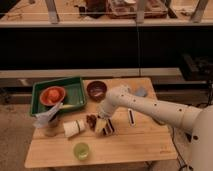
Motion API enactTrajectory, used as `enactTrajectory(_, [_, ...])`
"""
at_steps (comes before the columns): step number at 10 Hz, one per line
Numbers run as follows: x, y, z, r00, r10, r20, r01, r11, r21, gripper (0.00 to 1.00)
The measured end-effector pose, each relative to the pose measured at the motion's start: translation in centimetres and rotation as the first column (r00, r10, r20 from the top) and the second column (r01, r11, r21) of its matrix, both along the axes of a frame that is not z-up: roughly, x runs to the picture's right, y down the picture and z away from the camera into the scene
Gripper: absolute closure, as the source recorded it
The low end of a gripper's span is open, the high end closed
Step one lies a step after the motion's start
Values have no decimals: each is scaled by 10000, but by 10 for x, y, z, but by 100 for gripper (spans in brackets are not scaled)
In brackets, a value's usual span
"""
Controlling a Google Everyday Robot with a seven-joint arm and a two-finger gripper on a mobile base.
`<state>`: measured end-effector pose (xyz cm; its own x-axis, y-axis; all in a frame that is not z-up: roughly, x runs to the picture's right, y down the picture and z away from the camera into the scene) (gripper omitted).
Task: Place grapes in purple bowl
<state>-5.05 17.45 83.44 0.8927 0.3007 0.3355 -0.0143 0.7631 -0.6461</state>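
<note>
The wooden table point(142, 145) fills the near half of the scene, and the white arm point(150, 107) reaches in from the right, bending down toward the middle of the table. At the far left sits a green tray point(74, 99) with an orange bowl point(53, 95) inside it. The purple bowl point(96, 90) stands just right of the tray, at the far edge. A crumpled pale wrapper point(47, 117) lies at the tray's near left corner.

The gripper point(101, 124) is down low at mid-table, right against the grapes point(91, 120), which sit on the wood, well short of the purple bowl. Whether it has hold of them I cannot tell. A striped block point(109, 128) lies just right of the gripper, and a white cup point(74, 128) lies on its side to the left of the grapes. A small green cup point(81, 150) stands near the front edge.
</note>
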Motion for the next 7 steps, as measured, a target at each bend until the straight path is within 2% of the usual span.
enactTrajectory(4, [-18, 12, 16, 9999, 67, 90, -66, 9999, -145, 67])
enactTrajectory(6, [-16, 9, 17, 9993, 366, 62, -365, 9993, -79, 78])
enactTrajectory(7, [-9, 1, 15, 9983, 590, 6, -590, 9983, 30, 78])
